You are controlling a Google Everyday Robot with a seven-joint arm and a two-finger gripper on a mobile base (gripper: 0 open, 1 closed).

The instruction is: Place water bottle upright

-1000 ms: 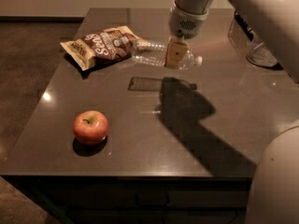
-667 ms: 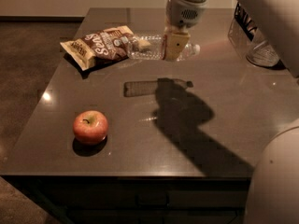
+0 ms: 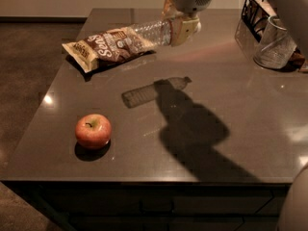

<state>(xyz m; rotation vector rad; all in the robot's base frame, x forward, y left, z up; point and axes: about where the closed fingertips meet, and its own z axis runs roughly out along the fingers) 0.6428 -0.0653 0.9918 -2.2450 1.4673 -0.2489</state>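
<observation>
The water bottle is a clear ribbed bottle, lying horizontal in the air above the back of the table. Its white cap end points right, past the fingers. My gripper comes down from the top edge and is shut on the bottle around its middle, hiding the label. The bottle's left end hangs over the right end of the chip bag. The bottle's shadow falls on the table's middle, well apart from it.
A red apple sits at the front left. A wide clear cup and a black wire basket stand at the back right. My arm's shadow covers the table's centre right.
My gripper has carried the bottle further up and back. Its shadow has moved away from it toward the table's middle.
</observation>
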